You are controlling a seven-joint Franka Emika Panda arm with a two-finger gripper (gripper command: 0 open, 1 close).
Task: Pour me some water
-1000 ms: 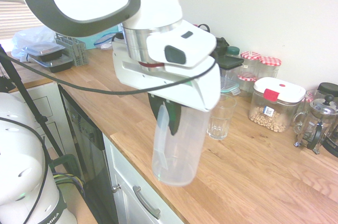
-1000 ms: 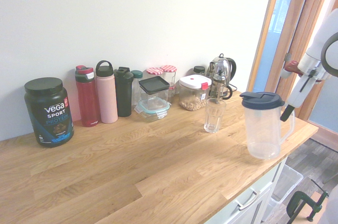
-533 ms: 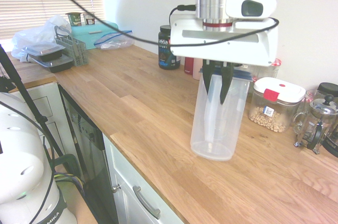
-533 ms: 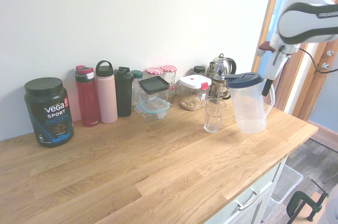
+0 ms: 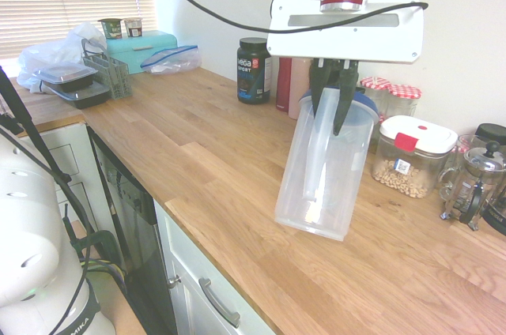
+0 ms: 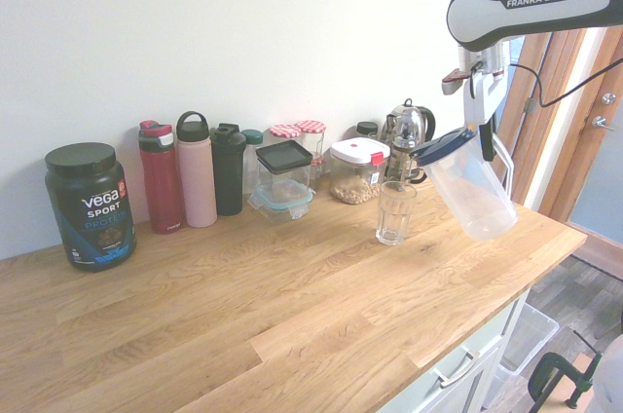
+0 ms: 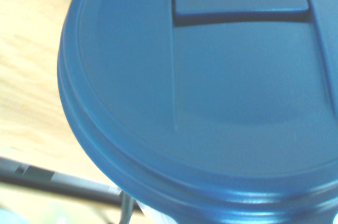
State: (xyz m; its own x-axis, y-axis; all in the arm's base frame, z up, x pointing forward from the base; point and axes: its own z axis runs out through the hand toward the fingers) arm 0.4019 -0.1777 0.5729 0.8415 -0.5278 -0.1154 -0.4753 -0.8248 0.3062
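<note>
Gripper: we see the gripper (image 5: 333, 111) clamped tight on the handle of the jug (image 5: 324, 169), fingers pointing steeply down; in the second exterior view the gripper (image 6: 484, 140) sits at the jug's (image 6: 469, 189) upper rear.
Jug: translucent plastic with a dark blue lid (image 7: 200, 92); held clear of the worktop (image 6: 243, 286) and tilted, lid end leaning toward the glass.
Water: we cannot make out any liquid or level inside the jug; the walls look clear and colourless throughout.
Glass: an empty-looking ribbed tumbler (image 6: 394, 211) stands upright on the worktop, just beside and below the jug's lid end, not touching it.
Stream: we see none between jug and glass.
Wrist view: the blue lid fills almost the whole picture, with pale wood at one side.
Back row: protein tub (image 6: 90, 206), red bottle (image 6: 160, 177), pink bottle (image 6: 196, 169), black bottle (image 6: 229, 168), nut container (image 6: 357, 170) and kettle (image 6: 407, 132) stand along the wall.
</note>
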